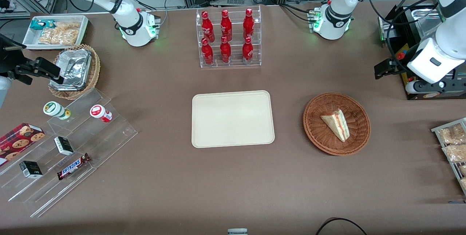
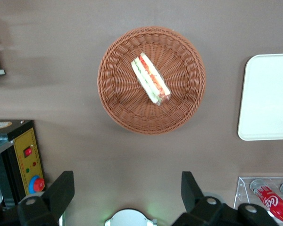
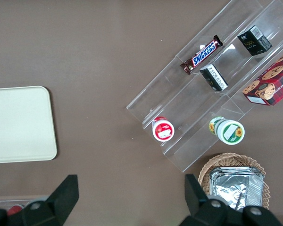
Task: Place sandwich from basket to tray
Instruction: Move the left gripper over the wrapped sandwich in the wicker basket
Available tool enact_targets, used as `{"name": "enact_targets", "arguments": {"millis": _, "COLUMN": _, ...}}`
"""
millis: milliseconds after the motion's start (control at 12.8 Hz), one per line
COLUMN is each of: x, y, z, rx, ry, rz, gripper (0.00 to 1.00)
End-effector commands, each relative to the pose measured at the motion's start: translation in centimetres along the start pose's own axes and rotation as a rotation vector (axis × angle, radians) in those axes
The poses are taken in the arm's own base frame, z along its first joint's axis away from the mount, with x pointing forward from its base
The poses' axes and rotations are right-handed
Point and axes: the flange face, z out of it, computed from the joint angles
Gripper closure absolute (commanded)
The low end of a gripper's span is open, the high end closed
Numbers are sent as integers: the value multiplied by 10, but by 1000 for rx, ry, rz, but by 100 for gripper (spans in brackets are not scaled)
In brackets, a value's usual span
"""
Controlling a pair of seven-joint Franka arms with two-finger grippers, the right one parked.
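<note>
We record a clear rack holding six red bottles, in two rows of three, at the middle of the table edge farthest from the front camera. At the corner toward the parked arm's end stands a white snack bin, a tan wicker basket of foil containers just beside it. Nearer the camera, a clear stepped stand carries two lidded cups, two dark boxes, a Snickers bar and a cookie box. Bagged snacks lie at the working arm's edge.
</note>
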Motion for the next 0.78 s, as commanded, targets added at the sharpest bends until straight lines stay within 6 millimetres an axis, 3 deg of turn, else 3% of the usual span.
{"name": "enact_targets", "arguments": {"millis": 0, "x": -3, "y": 1, "z": 6, "rx": -11, "ry": 24, "rz": 20, "gripper": 0}}
{"name": "enact_targets", "arguments": {"millis": 235, "x": 4, "y": 3, "z": 46, "rx": -10, "ry": 13, "rz": 23, "gripper": 0}}
{"name": "enact_targets", "arguments": {"millis": 706, "x": 13, "y": 6, "z": 171, "rx": -15, "ry": 69, "rz": 10, "gripper": 0}}
